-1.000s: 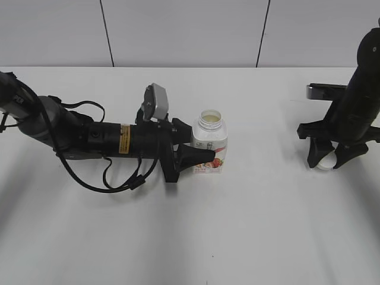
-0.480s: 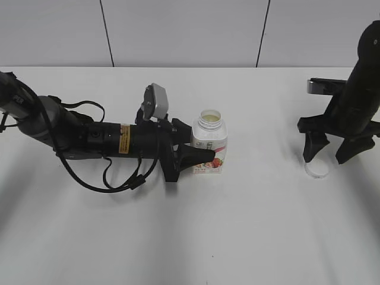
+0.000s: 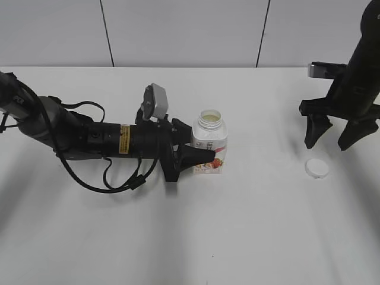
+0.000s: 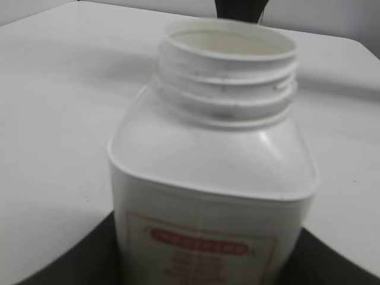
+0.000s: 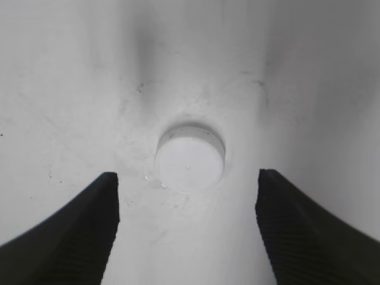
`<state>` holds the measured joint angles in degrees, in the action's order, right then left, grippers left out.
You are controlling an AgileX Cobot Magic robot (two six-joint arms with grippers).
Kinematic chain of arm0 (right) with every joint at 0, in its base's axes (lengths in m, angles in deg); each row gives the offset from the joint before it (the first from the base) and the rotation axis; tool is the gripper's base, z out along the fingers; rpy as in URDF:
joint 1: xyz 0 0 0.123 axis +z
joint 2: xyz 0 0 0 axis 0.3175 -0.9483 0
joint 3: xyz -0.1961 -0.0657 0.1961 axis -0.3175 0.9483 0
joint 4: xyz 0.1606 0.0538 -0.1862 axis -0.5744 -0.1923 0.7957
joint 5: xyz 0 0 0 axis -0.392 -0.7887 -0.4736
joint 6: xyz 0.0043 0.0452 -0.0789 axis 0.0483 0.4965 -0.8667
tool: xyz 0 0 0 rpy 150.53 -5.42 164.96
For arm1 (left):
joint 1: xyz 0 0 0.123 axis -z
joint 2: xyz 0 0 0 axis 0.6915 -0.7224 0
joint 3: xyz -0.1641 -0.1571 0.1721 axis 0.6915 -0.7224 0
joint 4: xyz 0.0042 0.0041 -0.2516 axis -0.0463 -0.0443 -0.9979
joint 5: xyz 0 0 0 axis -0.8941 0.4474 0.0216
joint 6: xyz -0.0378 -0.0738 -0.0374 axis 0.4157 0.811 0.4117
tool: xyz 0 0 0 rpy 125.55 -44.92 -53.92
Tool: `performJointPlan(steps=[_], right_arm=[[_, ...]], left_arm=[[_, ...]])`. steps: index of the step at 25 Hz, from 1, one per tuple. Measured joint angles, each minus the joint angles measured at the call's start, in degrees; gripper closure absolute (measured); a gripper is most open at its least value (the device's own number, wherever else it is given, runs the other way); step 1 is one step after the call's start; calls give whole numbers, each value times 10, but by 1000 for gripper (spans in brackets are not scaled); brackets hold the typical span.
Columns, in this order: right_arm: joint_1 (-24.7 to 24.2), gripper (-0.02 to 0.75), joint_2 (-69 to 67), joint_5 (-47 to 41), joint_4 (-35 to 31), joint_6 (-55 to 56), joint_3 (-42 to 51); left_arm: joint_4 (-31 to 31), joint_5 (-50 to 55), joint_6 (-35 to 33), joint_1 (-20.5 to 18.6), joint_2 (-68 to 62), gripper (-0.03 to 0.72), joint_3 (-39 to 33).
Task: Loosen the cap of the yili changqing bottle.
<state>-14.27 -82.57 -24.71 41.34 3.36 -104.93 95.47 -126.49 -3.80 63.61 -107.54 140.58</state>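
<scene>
The yili changqing bottle (image 3: 210,143) stands upright mid-table, white with a pink-red label, its wide neck open and capless. It fills the left wrist view (image 4: 214,172). My left gripper (image 3: 202,159) lies low along the table and is shut on the bottle's lower body. The white cap (image 3: 316,168) lies flat on the table at the right, apart from the bottle. My right gripper (image 3: 328,141) hangs open above it, empty. In the right wrist view the cap (image 5: 190,157) lies on the table below and between the spread fingers (image 5: 187,196).
The white table (image 3: 237,237) runs to a grey panelled wall at the back. The left arm's cables (image 3: 113,178) loop on the table left of the bottle.
My right gripper let go of the cap onto the table, opened, and rose above it. The left gripper and the bottle have not moved.
</scene>
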Motion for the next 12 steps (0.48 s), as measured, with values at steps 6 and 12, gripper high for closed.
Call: performJointPlan(steps=[6, 12], right_arm=[[0, 173, 1, -28, -2, 1, -29], [0, 173, 2, -33, -8, 1, -32]], left_arm=[[-1, -9, 9, 0, 0, 229, 0], [-2, -32, 15, 0, 0, 155, 0]])
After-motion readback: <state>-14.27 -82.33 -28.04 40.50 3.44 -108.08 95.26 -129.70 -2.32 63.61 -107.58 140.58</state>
